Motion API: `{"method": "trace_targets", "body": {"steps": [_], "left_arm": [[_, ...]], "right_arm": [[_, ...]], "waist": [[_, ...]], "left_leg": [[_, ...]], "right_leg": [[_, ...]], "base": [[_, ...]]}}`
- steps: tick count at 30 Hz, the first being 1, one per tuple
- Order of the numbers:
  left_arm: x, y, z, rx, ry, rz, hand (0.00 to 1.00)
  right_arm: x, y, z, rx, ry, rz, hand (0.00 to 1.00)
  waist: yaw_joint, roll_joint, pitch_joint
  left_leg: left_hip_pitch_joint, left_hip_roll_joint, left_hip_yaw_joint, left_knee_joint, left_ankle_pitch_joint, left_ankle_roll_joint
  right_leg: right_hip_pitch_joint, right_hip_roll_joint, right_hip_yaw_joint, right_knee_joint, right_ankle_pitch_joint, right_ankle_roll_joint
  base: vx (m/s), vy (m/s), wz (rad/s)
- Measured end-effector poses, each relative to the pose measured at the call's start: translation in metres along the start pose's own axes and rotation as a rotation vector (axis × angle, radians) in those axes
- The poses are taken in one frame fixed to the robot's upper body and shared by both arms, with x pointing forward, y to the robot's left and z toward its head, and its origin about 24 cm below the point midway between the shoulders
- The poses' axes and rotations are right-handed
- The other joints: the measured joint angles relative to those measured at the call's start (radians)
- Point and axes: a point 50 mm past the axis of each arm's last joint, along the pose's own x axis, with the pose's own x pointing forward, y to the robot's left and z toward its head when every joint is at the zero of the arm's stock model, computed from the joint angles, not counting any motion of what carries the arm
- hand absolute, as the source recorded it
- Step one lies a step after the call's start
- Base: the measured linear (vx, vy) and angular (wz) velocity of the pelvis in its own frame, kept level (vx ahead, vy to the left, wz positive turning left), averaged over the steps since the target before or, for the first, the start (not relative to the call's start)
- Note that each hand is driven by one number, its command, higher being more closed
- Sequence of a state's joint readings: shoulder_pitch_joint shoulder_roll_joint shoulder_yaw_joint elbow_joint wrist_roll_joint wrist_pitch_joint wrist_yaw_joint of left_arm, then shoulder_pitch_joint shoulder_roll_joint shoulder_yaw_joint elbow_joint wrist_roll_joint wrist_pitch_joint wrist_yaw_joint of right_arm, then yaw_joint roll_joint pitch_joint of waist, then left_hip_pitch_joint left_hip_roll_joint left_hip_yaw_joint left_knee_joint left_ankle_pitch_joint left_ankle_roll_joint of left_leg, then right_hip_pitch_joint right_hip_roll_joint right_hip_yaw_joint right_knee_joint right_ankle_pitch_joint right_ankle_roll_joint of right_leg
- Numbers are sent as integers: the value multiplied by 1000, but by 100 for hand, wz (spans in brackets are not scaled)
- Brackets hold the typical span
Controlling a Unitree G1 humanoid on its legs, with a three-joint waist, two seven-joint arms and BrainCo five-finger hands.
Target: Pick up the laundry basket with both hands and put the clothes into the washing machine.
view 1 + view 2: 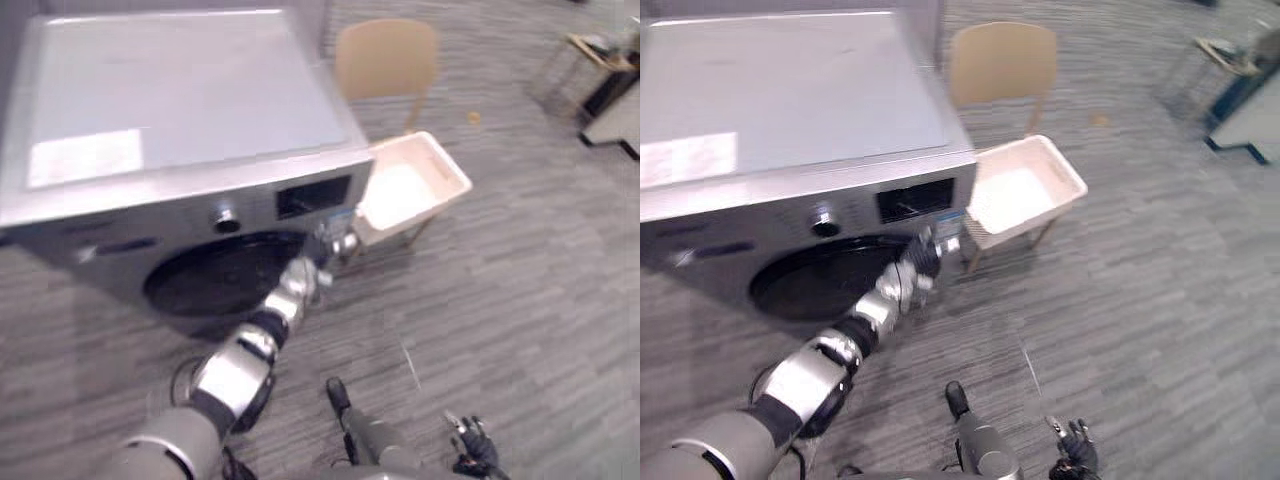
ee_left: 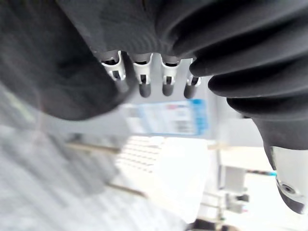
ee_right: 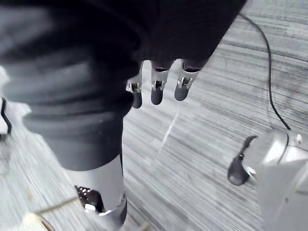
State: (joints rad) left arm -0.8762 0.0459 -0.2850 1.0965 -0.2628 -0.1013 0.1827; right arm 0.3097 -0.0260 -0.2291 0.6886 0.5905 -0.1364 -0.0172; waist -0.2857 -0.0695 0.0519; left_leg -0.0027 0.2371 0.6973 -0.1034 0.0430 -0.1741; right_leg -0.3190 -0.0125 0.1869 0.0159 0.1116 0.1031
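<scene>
Upper centre, the laundry basket (image 1: pixel 452 163) sits on a chair (image 1: pixel 385 55) beside the washing machine (image 1: pixel 180 110). Left hand (image 1: pixel 335 245), fingers straight and empty, is at its door edge, perhaps touching; right hand (image 3: pixel 158 94) hangs slack, bottom right.

Washing machine (image 1: pixel 190 120) closes off the left side. Laundry basket (image 1: pixel 410 185) stands just beside its right front corner, chair (image 1: pixel 385 58) behind. Left robot hand (image 1: pixel 300 280) occupies the machine's front. Carpeted floor (image 1: pixel 530 300) to the right lies open.
</scene>
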Motion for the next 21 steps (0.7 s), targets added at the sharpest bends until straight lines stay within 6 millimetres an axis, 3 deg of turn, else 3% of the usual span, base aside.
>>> {"method": "trace_targets", "body": {"steps": [1,2,6,9,11,12,14,15,18,21], "left_arm": [[4,3,14,-40,-33,2,0],[2,-2,13,-93,-37,-7,0],[-3,1,-1,-210,-10,16,0],[-20,9,-40,-311,62,82,0],[-45,14,-89,-344,167,133,0],[-53,16,-102,-350,191,150,0],[-91,15,-152,-336,331,179,0],[-104,14,-166,-330,377,186,0],[-190,17,-243,-265,683,195,0],[-247,27,-278,-224,893,217,0]], "right_arm": [[-1,-5,-1,7,2,-17,0],[-2,-8,-2,19,4,-32,0],[-3,-11,-6,68,6,-64,0],[-7,-19,-22,105,63,-120,0],[-14,-27,-40,121,136,-168,0],[-14,-27,-42,127,147,-174,0],[-13,-27,-41,131,151,-179,0],[-12,-27,-40,130,146,-179,0],[-3,-29,-37,96,180,-192,0],[4,-24,-34,84,195,-188,0]], "waist": [[-7,10,-3],[-8,22,-11],[-3,44,-24],[9,60,-40],[33,63,-63],[40,64,-67],[66,77,-80],[72,81,-85],[121,83,-103],[152,80,-104]], "left_leg": [[1,9,15,0,0,-3],[-1,17,36,0,2,-6],[5,25,47,0,13,-20],[15,21,16,0,13,-19],[25,18,-14,0,4,-15],[28,19,-15,0,4,-15],[37,20,-18,0,17,-9],[37,18,-22,0,21,-8],[27,-19,-111,0,21,-6],[14,-49,-185,1,31,12]], "right_leg": [[-5,11,3,0,-1,-1],[-11,15,1,0,-2,-3],[-12,9,-40,19,-2,-4],[15,-10,-100,39,-13,-20],[54,-28,-147,38,-39,-37],[62,-32,-158,39,-44,-39],[93,-49,-200,43,-61,-37],[98,-55,-211,45,-66,-36],[131,-100,-274,49,-85,-17],[163,-132,-325,46,-94,-3]], "base": [[42,-91,-25],[25,-93,-11],[-21,-35,18],[-56,7,39],[-43,10,55],[-3,0,52],[-2,3,56],[0,28,62],[27,59,72],[18,50,69]]}}
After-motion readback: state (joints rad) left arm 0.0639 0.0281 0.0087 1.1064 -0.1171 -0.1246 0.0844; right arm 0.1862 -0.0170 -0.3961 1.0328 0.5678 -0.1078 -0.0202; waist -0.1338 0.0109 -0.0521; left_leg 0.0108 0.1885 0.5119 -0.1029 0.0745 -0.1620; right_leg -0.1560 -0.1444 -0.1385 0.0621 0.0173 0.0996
